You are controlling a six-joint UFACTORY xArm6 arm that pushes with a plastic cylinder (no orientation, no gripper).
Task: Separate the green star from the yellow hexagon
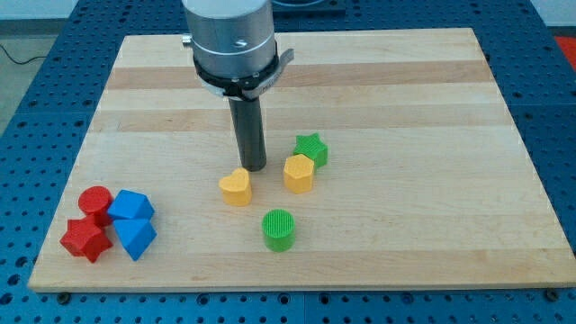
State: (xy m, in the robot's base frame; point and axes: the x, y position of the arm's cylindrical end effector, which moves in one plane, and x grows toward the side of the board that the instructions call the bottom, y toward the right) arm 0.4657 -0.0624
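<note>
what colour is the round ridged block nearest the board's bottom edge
Green: the cylinder, in the camera view.

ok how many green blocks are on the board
2. The green star sits right of centre, touching the yellow hexagon at its lower left. The green cylinder stands alone nearer the view's bottom. None seem hidden behind the rod.

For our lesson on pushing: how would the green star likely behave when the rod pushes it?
The green star looks rigid and squat, so it should slide, not tip. Its points may make it turn. It touches the yellow hexagon, which might move along with it. My tip sits to their left.
</note>
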